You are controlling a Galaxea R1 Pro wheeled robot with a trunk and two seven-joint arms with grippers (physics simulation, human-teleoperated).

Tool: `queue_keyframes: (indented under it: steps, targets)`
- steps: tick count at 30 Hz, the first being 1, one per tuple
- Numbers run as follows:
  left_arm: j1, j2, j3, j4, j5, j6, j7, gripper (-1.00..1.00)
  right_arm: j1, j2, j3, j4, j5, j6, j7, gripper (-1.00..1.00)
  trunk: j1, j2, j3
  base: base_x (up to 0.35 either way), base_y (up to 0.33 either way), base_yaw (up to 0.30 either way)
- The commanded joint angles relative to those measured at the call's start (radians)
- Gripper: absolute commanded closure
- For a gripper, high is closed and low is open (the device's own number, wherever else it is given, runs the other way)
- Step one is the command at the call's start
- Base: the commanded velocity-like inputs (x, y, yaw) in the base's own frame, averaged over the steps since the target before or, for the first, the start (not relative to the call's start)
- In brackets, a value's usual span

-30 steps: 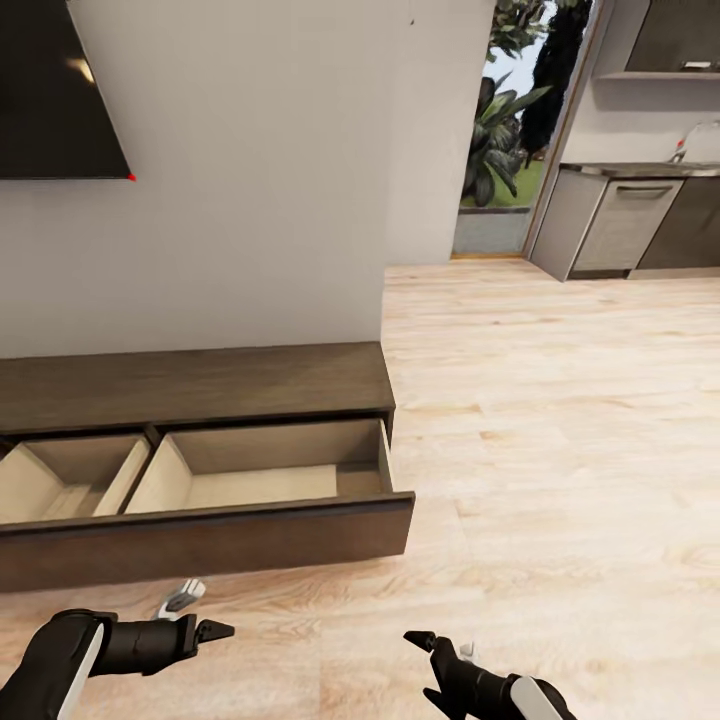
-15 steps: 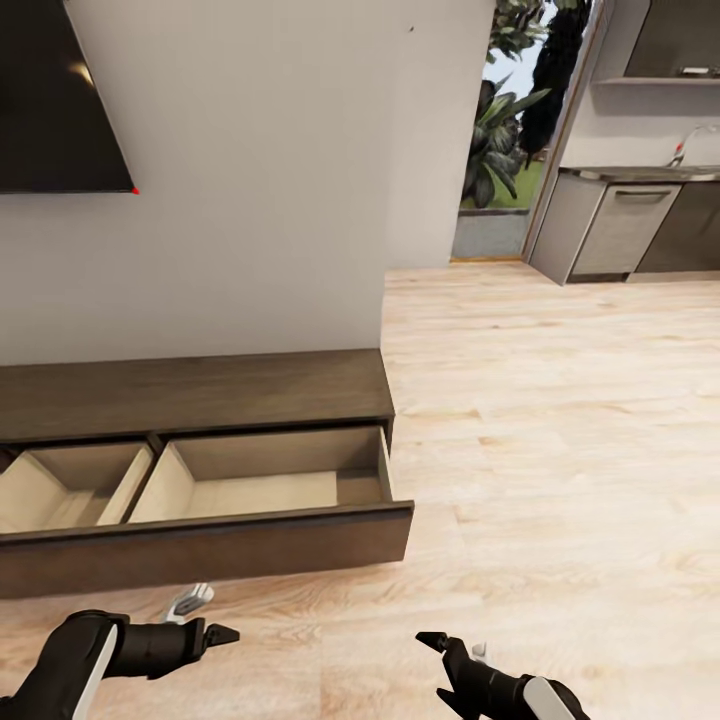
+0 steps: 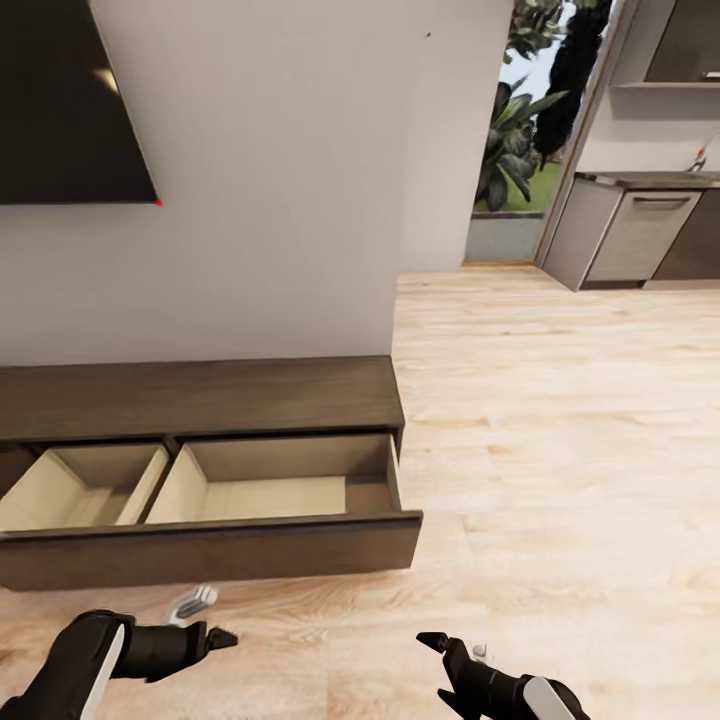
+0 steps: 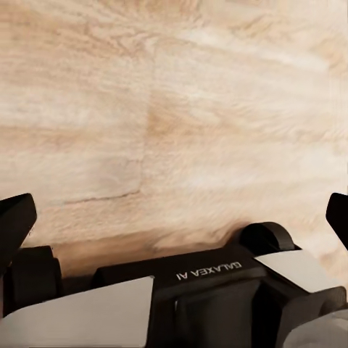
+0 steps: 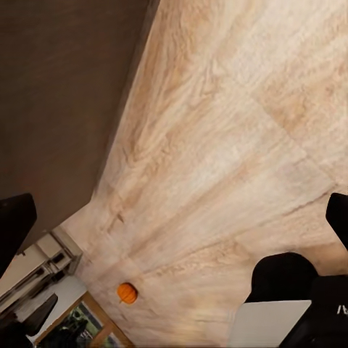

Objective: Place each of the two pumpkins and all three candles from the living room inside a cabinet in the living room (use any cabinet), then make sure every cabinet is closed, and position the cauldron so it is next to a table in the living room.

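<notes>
Before the long dark brown wooden cabinet (image 3: 200, 395), drawers out, both grippers (image 3: 222, 637) (image 3: 432, 640) wide apart and empty, small orange ribbed pumpkin (image 5: 127, 292) far off on the floor — risk of bumping the drawer front while turning.

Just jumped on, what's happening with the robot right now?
It faces the cabinet, whose wide drawer stands pulled open; the parts of it in view hold nothing. The left gripper and right gripper hang low over the wood floor, both open and carrying nothing. One pumpkin sits on the floor, far off in the right wrist view.
</notes>
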State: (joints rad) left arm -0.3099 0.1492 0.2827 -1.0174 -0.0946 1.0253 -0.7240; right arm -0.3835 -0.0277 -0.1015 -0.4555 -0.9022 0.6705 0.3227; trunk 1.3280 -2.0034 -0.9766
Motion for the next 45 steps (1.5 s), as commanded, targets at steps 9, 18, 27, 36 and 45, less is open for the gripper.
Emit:
queue_keyframes:
  steps: [9, 18, 27, 36, 45]
  targets:
    - [0.000, -0.053, 0.001, -0.001, 0.003, -0.001, 0.254, -1.00, 0.000, 0.000, 0.002, -0.003, 0.052, -0.005, -0.007, -1.00, -0.035, 0.063, 0.028, 0.000, 0.000, 0.292]
    - [0.000, -0.073, -0.001, -0.003, 0.001, -0.003, 0.327, -1.00, 0.000, 0.005, 0.003, -0.005, 0.088, -0.052, -0.110, -1.00, -0.061, 0.112, 0.050, -0.100, 0.000, 0.299]
    - [0.000, -0.074, -0.001, -0.006, 0.003, -0.080, 0.328, -1.00, 0.000, 0.008, 0.005, -0.007, 0.090, -0.055, -0.167, -1.00, -0.061, 0.112, 0.050, -0.109, -0.009, 0.299]
    - [0.000, -0.076, -0.003, -0.003, 0.001, -0.141, 0.338, -1.00, 0.000, 0.014, 0.004, -0.008, 0.157, -0.089, -0.186, -1.00, -0.061, 0.112, 0.050, -0.129, -0.180, 0.299]
    - [0.000, -0.076, -0.010, -0.003, 0.001, -0.143, 0.340, -1.00, 0.000, 0.018, 0.005, -0.008, 0.185, -0.108, -0.193, -1.00, -0.061, 0.112, 0.050, -0.143, -0.276, 0.299]
